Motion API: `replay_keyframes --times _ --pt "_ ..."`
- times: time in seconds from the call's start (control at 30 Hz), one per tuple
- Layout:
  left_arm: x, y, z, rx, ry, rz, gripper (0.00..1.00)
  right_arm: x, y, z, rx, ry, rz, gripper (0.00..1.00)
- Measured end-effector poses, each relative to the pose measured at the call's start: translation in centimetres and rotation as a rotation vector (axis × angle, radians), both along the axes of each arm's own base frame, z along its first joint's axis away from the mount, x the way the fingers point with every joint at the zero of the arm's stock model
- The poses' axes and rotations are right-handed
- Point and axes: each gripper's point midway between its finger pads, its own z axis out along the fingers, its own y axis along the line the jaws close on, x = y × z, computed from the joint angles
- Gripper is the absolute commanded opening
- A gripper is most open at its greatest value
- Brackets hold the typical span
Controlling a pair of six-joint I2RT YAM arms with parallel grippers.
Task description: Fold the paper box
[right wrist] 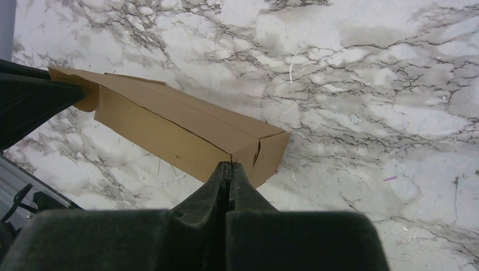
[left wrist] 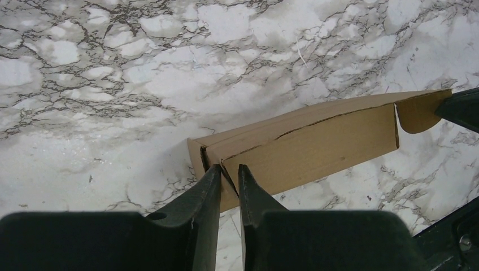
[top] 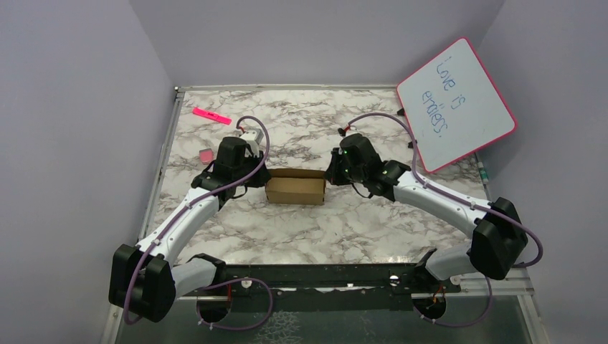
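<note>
The paper box (top: 295, 188) is a small brown cardboard box lying on its side at the middle of the marble table. In the left wrist view the box (left wrist: 316, 144) has a rounded tab sticking out at its far end. My left gripper (left wrist: 229, 168) is at the box's left end, its jaws nearly together with the end flap's edge pinched between the tips. In the right wrist view my right gripper (right wrist: 230, 165) is shut, fingertips pressed together against the seam at the box's (right wrist: 186, 132) right end corner, with nothing seen between them.
A pink-framed whiteboard (top: 455, 104) leans at the back right. A pink marker (top: 211, 115) and a small pink block (top: 205, 155) lie at the back left. Grey walls close in three sides of the table.
</note>
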Motion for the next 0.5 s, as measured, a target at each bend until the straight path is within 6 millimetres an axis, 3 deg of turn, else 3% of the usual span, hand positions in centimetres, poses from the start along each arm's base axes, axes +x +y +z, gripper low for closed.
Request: replay_keyframes --times 0.5 --pt "0.06 -0.06 -0.04 -0.002 -0.001 -0.001 0.17 0.15 -0.05 -0.66 0.015 0.04 -0.057 0.01"
